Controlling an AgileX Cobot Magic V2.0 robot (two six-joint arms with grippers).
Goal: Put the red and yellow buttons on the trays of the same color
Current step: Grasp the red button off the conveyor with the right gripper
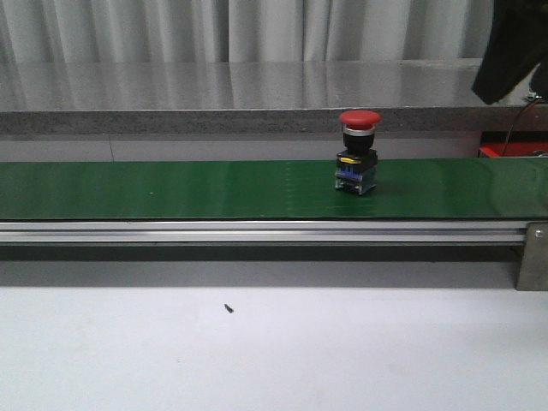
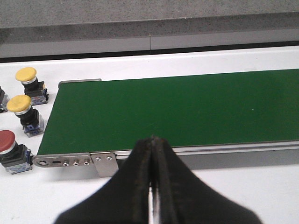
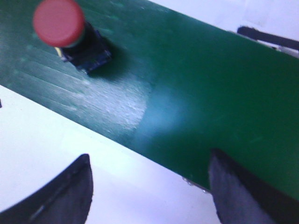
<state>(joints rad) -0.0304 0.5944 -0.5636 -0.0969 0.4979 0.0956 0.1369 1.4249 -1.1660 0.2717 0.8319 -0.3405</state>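
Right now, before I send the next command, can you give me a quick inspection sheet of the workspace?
Surface: green conveyor belt running across a white table.
Job's things: one red button upright on the belt; two yellow buttons and another red button stand on the table off the belt's end. Red tray partly in view at far right, behind the belt.
Clutter: small dark speck on the table.
Grippers: left claw shut, empty, near the belt's edge; right claw open, empty, over the belt's edge.
Cables: thin cable at far right.
Surroundings: grey counter, curtain behind.
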